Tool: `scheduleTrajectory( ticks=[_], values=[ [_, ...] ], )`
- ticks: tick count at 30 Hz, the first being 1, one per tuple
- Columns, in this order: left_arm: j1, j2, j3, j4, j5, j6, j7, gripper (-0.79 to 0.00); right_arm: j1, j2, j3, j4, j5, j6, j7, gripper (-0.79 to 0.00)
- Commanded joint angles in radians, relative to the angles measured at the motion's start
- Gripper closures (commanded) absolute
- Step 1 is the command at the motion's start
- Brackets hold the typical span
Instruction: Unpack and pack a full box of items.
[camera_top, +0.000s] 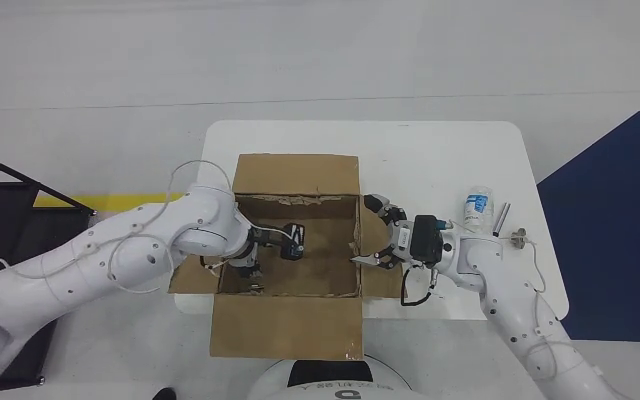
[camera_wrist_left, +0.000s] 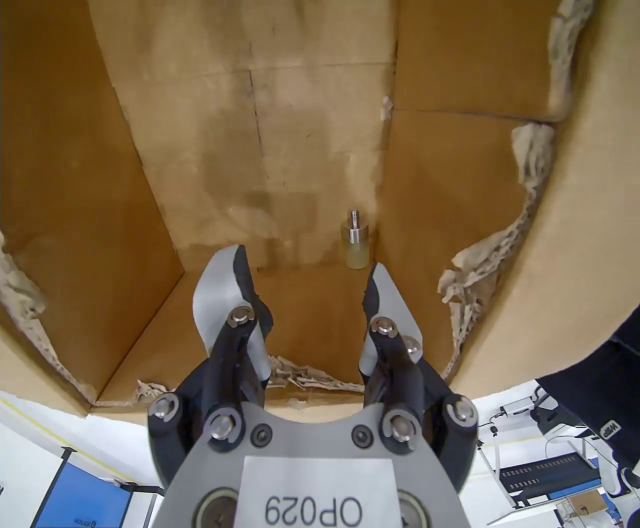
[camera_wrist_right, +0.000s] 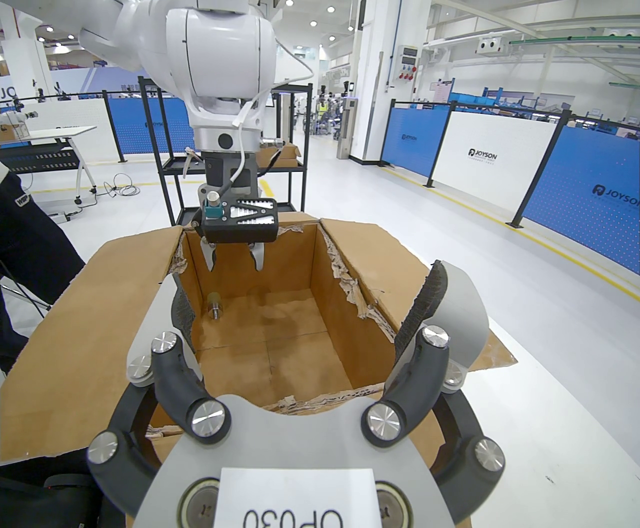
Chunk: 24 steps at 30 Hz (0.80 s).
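An open cardboard box (camera_top: 297, 175) stands at the front left of the white table (camera_top: 440, 145). My left gripper (camera_wrist_left: 307, 280) hangs inside it, open, with nothing between its fingers. A small metal cylinder (camera_wrist_left: 356, 240) with a threaded stud lies on the box floor just beyond the fingertips. From above, the left gripper (camera_top: 248, 268) sits low in the box's left half. My right gripper (camera_top: 368, 232) is open and empty at the box's right wall. The right wrist view looks into the box (camera_wrist_right: 75, 325) at the left gripper (camera_wrist_right: 232, 257), with the cylinder (camera_wrist_right: 215, 304) below it.
Right of the box, on the table, lie a clear bottle (camera_top: 478, 208), a grey rod (camera_top: 500, 218) and a small metal part (camera_top: 517, 237). The box's flaps are folded outward, with torn paper along the rims (camera_wrist_left: 530, 165).
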Motion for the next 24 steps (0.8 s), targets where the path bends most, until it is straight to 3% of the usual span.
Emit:
scheduleTrajectory(
  ticks=[1, 8, 14, 21, 23, 24],
  values=[
    [0.02, -0.017, 0.0, 0.015, 0.007, 0.006, -0.006, -0.554, 0.0, 0.0, 0.0, 0.0, 0.0, 0.0, -0.001, -0.785],
    [0.082, -0.081, 0.0, 0.088, 0.04, 0.014, -0.014, -0.616, 0.0, 0.0, 0.0, 0.0, 0.0, 0.0, -0.001, -0.785],
    [0.082, -0.081, 0.0, 0.088, 0.04, 0.014, -0.014, -0.588, 0.0, 0.0, 0.0, 0.0, 0.0, 0.0, -0.001, -0.785],
    [0.082, -0.081, 0.0, 0.088, 0.04, 0.014, -0.014, -0.619, 0.0, 0.0, 0.0, 0.0, 0.0, 0.0, -0.001, -0.785],
    [0.082, -0.081, 0.0, 0.088, 0.04, 0.014, -0.014, -0.776, 0.0, 0.0, 0.0, 0.0, 0.0, 0.0, -0.001, -0.785],
    [0.082, -0.081, 0.0, 0.088, 0.04, 0.014, -0.014, -0.785, 0.0, 0.0, 0.0, 0.0, 0.0, 0.0, -0.001, -0.785]
  ],
)
